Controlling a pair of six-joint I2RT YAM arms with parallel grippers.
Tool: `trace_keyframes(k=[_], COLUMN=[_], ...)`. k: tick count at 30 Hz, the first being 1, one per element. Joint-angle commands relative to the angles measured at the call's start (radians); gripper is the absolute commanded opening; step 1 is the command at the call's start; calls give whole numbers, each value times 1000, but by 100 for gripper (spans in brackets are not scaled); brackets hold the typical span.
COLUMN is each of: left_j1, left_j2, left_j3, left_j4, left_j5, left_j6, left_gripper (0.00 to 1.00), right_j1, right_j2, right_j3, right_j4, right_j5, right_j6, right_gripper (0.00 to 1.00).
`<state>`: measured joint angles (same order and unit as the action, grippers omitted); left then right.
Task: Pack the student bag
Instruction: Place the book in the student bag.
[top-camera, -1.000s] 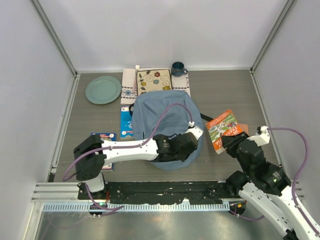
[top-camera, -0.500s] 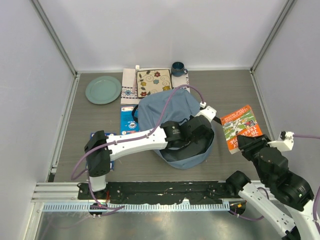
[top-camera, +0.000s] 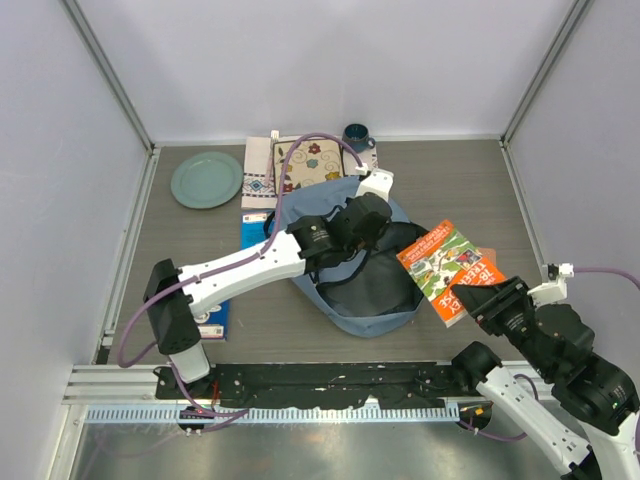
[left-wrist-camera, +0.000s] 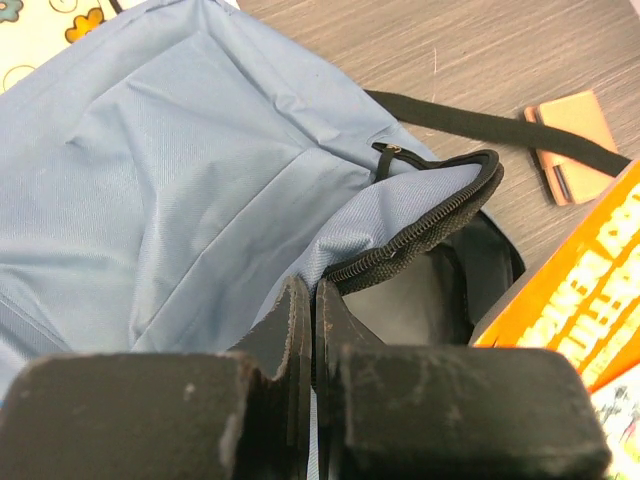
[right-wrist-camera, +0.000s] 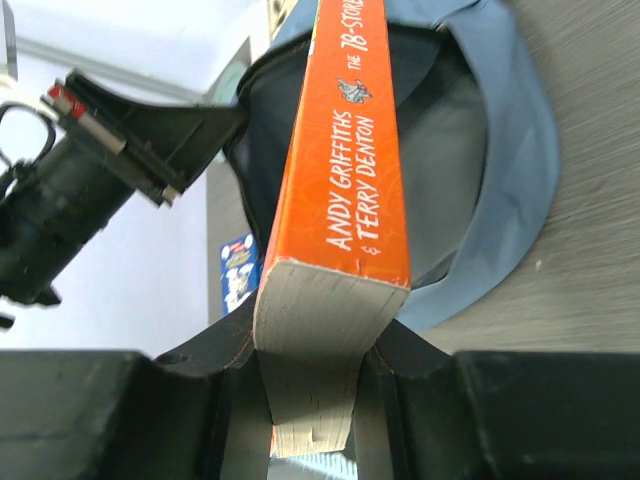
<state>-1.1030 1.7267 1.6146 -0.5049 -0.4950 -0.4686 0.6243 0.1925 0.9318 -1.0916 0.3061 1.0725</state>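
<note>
While the left gripper (left-wrist-camera: 303, 288) pinches the bag (left-wrist-camera: 150, 200) by its rim, fingers closed on fabric, right gripper (right-wrist-camera: 318, 338) clamps the book (right-wrist-camera: 345, 180), tilted at the bag's mouth

Student bag (left-wrist-camera: 150, 170): light blue fabric, dark lining, black zipper (left-wrist-camera: 420, 235), black strap (left-wrist-camera: 480, 125).
Book (top-camera: 452, 268): bright orange spine, white lettering; cover with green, white, red cartoon artwork.
Plate (top-camera: 206, 179): pale green.
Mug (top-camera: 355, 135): dark blue.
Cloth mat (top-camera: 258, 170): white, small embroidered motifs.
Square panel (top-camera: 300, 165): cream, flower-and-leaf pattern.
Booklet (top-camera: 250, 235): blue.
Desk (top-camera: 470, 190): grey-brown wood grain.
</note>
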Motion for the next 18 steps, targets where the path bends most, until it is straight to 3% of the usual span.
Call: trace_keyframes(k=[1,13,18], left_j1=[5,5,3], left_j2=[-64,-170,-190], left_j3=[56,-10,-36], left_j4=[72,209,249], left_j5=[-51,-94,-67], left_j6=[-12,-7,8], left_gripper=[0,0,0], right_j1=[0,0,0], right_j2=[15,58,51], right_j3=[36,-111,-229], right_j4=[202,248,382], right_j5=[-186,-280,-294], right_j6=[41,148,196], right_gripper=[1,1,1])
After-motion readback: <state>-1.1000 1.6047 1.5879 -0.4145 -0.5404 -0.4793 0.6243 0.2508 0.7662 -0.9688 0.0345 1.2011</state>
